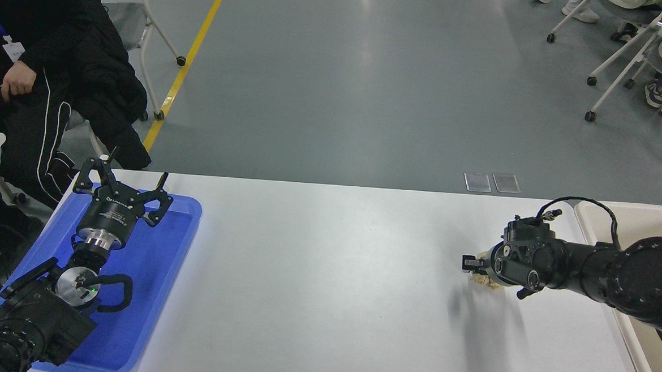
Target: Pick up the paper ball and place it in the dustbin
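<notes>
The tan paper ball (486, 281) lies on the white table (315, 276) at the right. It is mostly hidden by my right gripper (474, 265), which has come in from the right edge and closed around it; bits of paper show above and below the near finger. The ball sits at table level. The cream dustbin (658, 209) stands at the table's right edge, just right of the ball, partly behind my right arm. My left gripper (121, 185) is parked open and empty over the blue tray at the lower left.
A flat blue tray (157, 267) lies at the table's left end under the left arm. A person in black (30, 79) sits at the far left. Wheeled chairs (627, 54) stand at the far right on the grey floor.
</notes>
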Tool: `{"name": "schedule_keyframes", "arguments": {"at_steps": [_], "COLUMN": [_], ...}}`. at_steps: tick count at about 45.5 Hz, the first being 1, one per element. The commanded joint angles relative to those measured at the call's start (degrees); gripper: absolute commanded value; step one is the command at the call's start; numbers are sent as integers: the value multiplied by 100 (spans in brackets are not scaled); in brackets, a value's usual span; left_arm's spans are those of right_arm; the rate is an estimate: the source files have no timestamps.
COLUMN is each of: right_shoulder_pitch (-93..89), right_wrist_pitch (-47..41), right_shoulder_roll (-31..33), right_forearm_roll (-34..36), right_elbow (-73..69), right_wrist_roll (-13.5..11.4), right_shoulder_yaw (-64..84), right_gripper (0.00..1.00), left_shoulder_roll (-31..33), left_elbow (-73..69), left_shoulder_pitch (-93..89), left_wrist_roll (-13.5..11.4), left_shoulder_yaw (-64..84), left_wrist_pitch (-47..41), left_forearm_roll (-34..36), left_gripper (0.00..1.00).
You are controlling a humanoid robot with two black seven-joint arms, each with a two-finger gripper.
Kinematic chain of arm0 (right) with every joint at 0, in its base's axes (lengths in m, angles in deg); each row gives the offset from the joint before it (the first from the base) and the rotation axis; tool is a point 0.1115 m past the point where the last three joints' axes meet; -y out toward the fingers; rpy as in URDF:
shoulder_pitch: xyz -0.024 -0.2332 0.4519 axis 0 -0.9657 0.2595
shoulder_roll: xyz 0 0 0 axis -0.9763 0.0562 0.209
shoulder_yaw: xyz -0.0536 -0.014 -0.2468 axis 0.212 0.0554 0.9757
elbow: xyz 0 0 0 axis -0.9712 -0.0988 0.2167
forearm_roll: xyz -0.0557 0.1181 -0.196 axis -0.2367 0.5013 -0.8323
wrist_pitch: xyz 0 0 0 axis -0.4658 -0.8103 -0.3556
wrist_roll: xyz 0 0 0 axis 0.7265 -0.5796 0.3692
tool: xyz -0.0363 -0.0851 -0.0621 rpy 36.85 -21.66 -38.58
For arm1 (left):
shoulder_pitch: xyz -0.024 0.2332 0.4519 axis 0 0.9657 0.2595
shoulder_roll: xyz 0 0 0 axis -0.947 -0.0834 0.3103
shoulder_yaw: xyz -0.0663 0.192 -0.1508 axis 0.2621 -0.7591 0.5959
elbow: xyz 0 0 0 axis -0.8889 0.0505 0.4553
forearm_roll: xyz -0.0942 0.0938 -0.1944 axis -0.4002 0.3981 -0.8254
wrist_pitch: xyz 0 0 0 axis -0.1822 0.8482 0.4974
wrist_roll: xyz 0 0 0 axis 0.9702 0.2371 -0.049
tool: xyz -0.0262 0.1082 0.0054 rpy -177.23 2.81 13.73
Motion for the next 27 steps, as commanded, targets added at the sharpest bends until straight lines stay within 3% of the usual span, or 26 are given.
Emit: {"name": "schedule_keyframes", "arguments": {"at_steps": [1,11,27], "right_shoulder_pitch": [43,359,2327], "right_wrist_pitch": [-103,-120,-129], "right_shoulder_roll": [16,77,1342], "right_forearm_roll": [-12,-3,-222], "right_elbow": [21,-382,-3405], "right_wrist_roll": [4,4,4], "right_shoulder_yaw": [7,-2,340], "right_gripper": [0,0,0], "left_shoulder_roll": [0,0,0], "left_elbow": [0,0,0], "left_shoulder_pitch": [0,0,0], "left_wrist_roll": [-1,-1,8], "left_shoulder_yaw": [0,0,0], "left_wrist_pitch": [0,0,0], "left_forearm_roll": [0,0,9], "left_gripper": [100,100,100]}}
